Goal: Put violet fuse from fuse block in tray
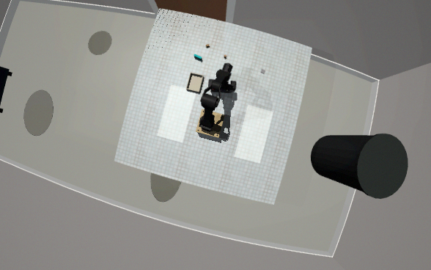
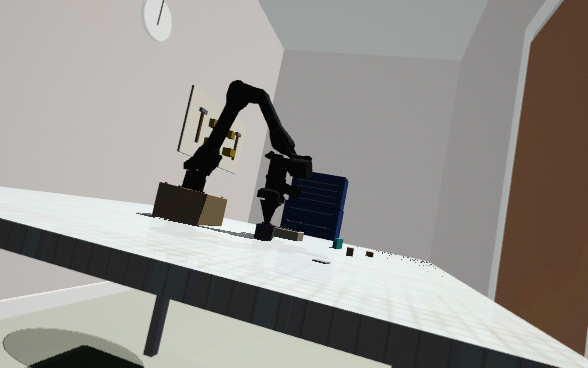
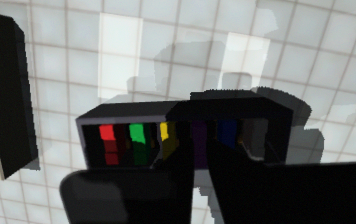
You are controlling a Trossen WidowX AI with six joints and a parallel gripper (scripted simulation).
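The black fuse block (image 3: 125, 112) (image 2: 263, 232) sits on the gridded table. In the wrist view it holds a red fuse (image 3: 107, 135), a green fuse (image 3: 137, 136), a yellow fuse (image 3: 165, 132), the violet fuse (image 3: 199, 142) and a blue fuse (image 3: 227, 132) in a row. My gripper (image 3: 199, 144) (image 2: 268, 218) is down at the block, and its two dark fingers are shut on the violet fuse, which still sits in its slot. The tray (image 1: 194, 83) (image 2: 288, 233) (image 3: 15, 95) lies beside the block, with a beige floor and dark rim.
A teal block (image 1: 198, 56) (image 2: 338, 243) and two small brown cubes (image 1: 207, 45) (image 2: 350, 251) lie further out on the table. A small grey piece (image 1: 262, 71) lies to the right. The arm's base stands on a tan box (image 2: 189, 205).
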